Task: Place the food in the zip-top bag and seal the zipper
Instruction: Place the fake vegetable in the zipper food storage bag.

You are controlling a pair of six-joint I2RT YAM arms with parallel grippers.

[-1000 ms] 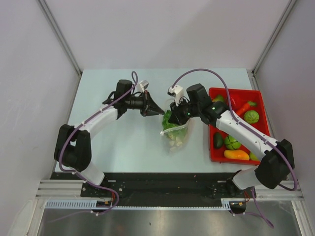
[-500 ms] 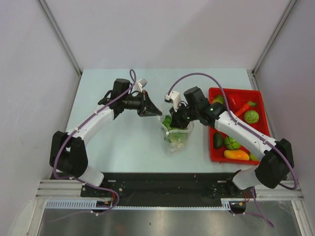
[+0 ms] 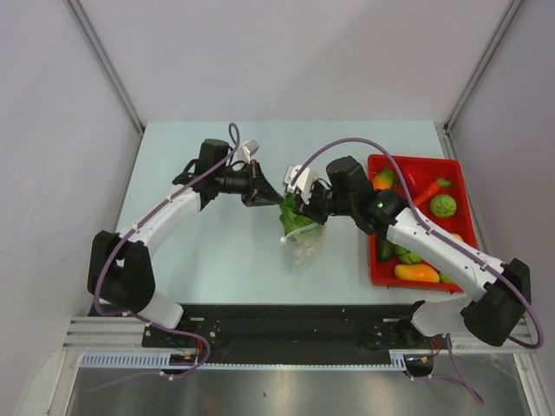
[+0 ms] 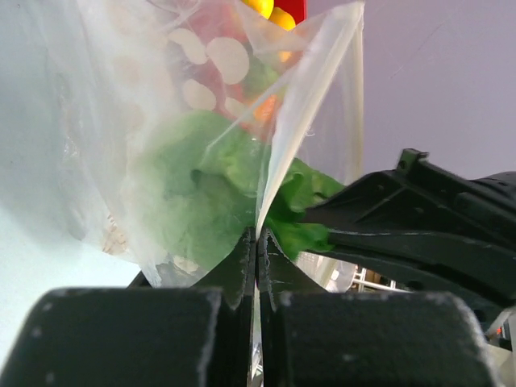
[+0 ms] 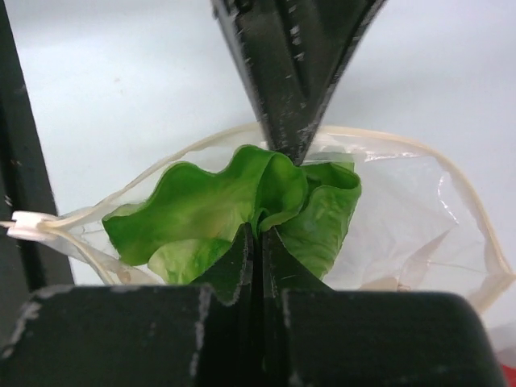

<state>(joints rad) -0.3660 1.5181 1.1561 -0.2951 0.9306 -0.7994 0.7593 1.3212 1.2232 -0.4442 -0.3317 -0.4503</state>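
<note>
Right claw (image 5: 258, 242) was pinched shut on the ruffled green toy lettuce leaf (image 5: 234, 201), no gap btwn its jaws. The leaf sat half in, half over the mouth of the clear floppy dotted zip-top bag (image 3: 299, 236). Left claw (image 4: 256, 239) was clamped just as narrow on a thin fold of the bag's rim film, holding the mouth up opposite the right one. The bag hung btwn the two claws over the pale tabletop (image 3: 225, 260), just left of the flat red plastic tray (image 3: 416, 159); couldn't tell if its bottom touched the tabletop. Risks, as I judged them: the film looked thin & slick, so the left pinch could slip and the mouth collapse. The lettuce was wide & springy vs. a narrow opening, so on release it might ride back up. A leaf edge could also lodge across the thin pale press-seal zipper strip (image 5: 403, 143) and block sealing, and a hard push could drag the bag out of the left grip. Lettuce looked matte, soft, wavy-edged; the bag glossy, creased, limp; the zipper strip a stiffer band curving round the mouth.
</note>
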